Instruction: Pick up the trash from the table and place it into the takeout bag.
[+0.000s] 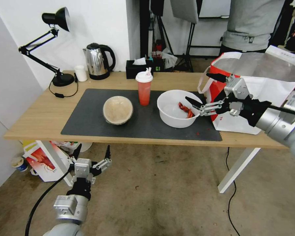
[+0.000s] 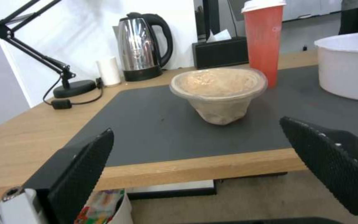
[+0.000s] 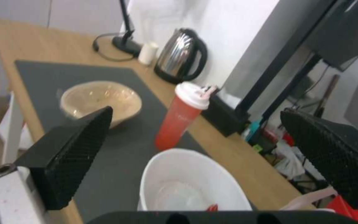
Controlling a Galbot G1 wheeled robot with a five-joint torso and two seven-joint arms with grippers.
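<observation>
right gripper, fingers spread and empty, hovers beside the white bowl; reaching step, next needs its rim between them.

A white wall is being seen behind the counter, with a pale panel closing off the left side. The floor is being covered by worn, stained beige concrete, and a black cable is being trailed across it. A black desk lamp and a steel kettle are being kept at the back. Black tripod stands are being stored beyond.
</observation>
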